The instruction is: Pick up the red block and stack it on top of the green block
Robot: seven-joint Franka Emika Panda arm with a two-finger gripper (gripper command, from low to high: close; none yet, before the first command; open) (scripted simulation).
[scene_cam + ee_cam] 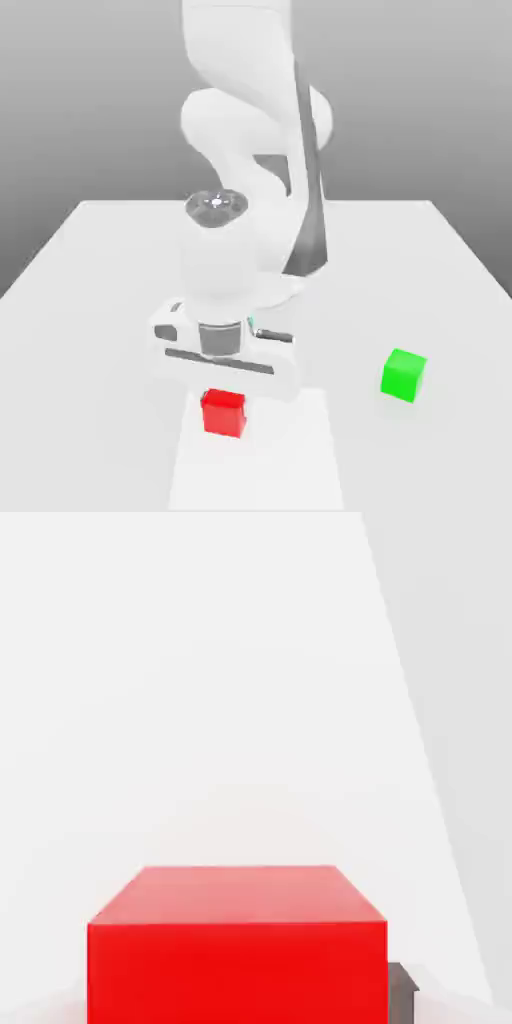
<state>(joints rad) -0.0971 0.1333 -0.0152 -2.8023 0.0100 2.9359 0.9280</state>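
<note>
the claw (224,385) hangs low in the lower centre of the exterior view, right over the red block (223,413). the hand covers the top of the block there, so the fingers are hidden, and i cannot tell if they are spread or pressed together. the red block sits on the white desk (90,250), near the front edge. in the hand view the block (237,942) is very close, in the lower middle of the frame, and a small dark piece shows beside its lower right corner. i think the arm is placed so for a straight grasp from above. the green block (403,374) stands well apart, toward the exterior view's right, free on all sides. both blocks are plain cubes with flat, smooth faces and sharp edges. the desk is matte, with a brighter white patch around the red block.
</note>
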